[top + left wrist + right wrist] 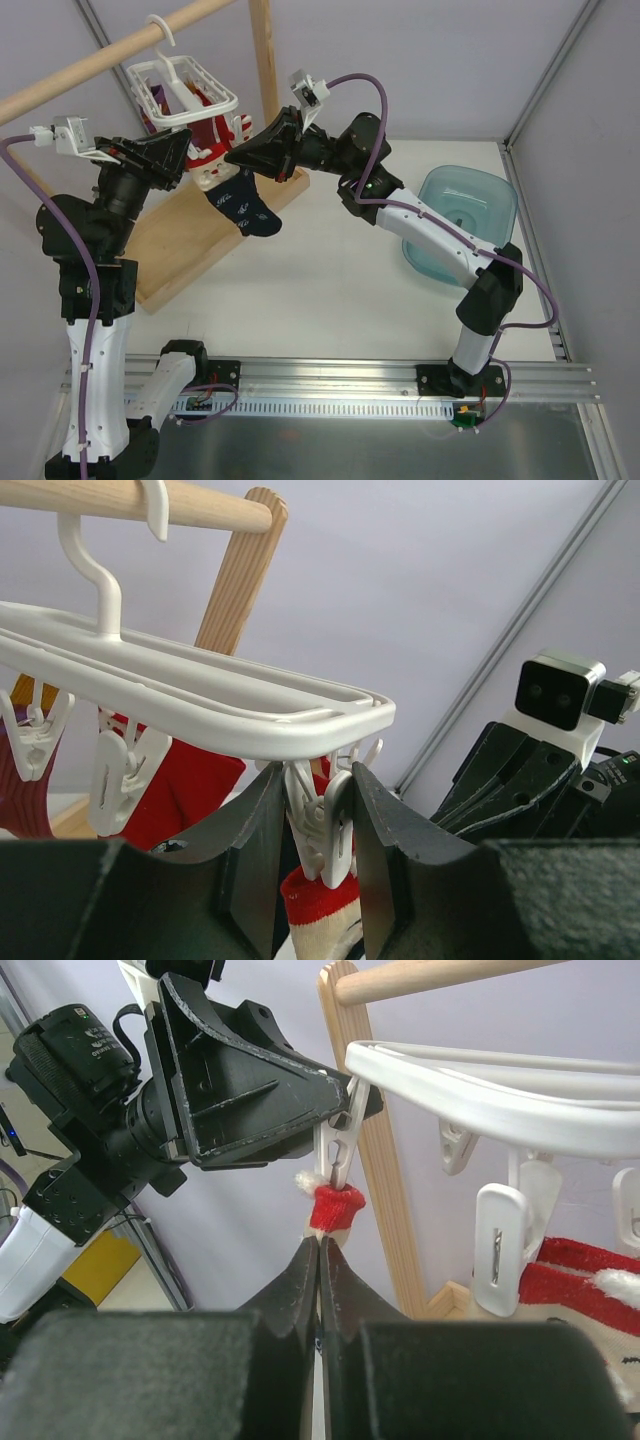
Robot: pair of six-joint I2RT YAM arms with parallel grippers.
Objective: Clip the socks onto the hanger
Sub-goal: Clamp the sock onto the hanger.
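The white grid hanger (185,85) hangs by its hook from the wooden rod. One navy sock (245,205) with white specks dangles below its near corner. In the left wrist view my left gripper (316,780) is shut on a white clip (325,825) under the hanger frame (200,695), one finger on each side. The sock's red-and-white cuff (320,905) sits at the clip's lower tips. In the right wrist view my right gripper (320,1245) is shut on the sock just below the red cuff (335,1208), holding it up to the clip (340,1145). The second navy sock is partly in view.
Bright red socks (215,135) hang from other clips on the hanger. The wooden rod frame (265,60) stands on a wooden base board (190,250). A teal bin (465,220) sits at the right. Spare clips (500,1250) dangle nearby.
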